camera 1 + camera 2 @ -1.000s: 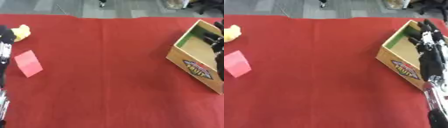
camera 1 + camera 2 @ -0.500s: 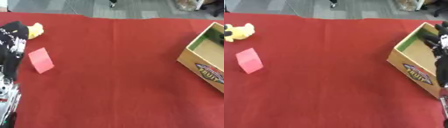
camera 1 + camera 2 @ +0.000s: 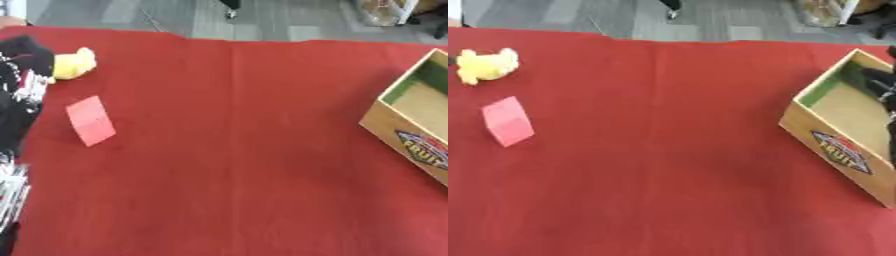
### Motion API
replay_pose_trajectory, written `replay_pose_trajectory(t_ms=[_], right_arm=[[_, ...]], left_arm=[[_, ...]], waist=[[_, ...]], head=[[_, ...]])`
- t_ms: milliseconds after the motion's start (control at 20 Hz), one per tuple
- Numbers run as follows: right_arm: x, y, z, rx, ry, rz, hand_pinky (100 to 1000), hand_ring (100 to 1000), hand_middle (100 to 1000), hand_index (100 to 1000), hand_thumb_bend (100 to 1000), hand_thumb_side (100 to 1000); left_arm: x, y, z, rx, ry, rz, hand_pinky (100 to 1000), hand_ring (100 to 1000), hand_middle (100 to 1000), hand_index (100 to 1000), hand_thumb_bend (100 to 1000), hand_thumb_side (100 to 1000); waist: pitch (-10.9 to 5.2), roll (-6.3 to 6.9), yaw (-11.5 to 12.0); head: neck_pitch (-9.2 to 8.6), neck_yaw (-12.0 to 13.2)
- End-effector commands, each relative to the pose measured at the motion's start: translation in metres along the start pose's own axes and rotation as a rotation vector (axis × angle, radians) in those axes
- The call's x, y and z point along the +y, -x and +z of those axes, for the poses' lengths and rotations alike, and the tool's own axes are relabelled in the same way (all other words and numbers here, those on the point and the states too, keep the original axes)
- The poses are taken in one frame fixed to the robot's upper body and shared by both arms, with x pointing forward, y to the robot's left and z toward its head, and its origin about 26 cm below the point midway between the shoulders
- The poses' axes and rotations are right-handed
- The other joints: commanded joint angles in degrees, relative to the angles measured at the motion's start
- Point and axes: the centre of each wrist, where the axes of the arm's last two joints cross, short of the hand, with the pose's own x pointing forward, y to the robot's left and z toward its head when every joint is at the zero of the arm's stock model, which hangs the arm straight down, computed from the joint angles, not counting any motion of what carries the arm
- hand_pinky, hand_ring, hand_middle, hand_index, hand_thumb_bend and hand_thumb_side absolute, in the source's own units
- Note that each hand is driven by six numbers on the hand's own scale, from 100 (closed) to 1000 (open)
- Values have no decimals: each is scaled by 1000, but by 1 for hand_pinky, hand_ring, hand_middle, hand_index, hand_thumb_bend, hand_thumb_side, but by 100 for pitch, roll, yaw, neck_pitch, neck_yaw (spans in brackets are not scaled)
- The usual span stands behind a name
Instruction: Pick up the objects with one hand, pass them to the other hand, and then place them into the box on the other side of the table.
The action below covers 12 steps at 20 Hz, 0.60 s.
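A yellow soft toy point(image 3: 485, 65) lies at the far left of the red tablecloth. A pink block point(image 3: 507, 121) stands a little nearer than it. My left hand point(image 3: 23, 56) shows as a dark blurred shape right beside the toy's left side, with the arm running down the left edge. An open wooden fruit box point(image 3: 830, 141) sits at the right. Only a dark part of my right hand point(image 3: 881, 84) shows, over the box's inside at the right edge.
The red cloth point(image 3: 236, 150) covers the whole table between the objects and the box. Grey floor lies beyond the far edge.
The view has shifted, so everything sits further right in the picture. My right arm is still over the box at the right edge. My left hand stays beside the yellow toy.
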Motion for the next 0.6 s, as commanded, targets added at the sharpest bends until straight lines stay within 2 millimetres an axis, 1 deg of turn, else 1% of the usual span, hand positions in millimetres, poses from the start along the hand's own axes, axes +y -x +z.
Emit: replay_pose_trajectory(t_ms=[50,350,600], right_arm=[[-5,-14,-5,-35,-9,30,861,766,897,926,100,540],[-6,-17,-5,-33,-23,43,860,765,896,926,100,536],[-6,-20,-6,-38,-38,51,860,765,896,926,100,533]], left_arm=[[16,-14,-7,-57,31,-84,935,704,668,776,604,607],[34,-25,-13,-65,101,-161,931,710,674,784,605,610],[47,-31,-22,-60,150,-240,924,721,682,792,621,596]], waist=[[-155,22,6],[-180,37,20],[-201,43,25]], head=[[41,39],[38,-15],[47,0]])
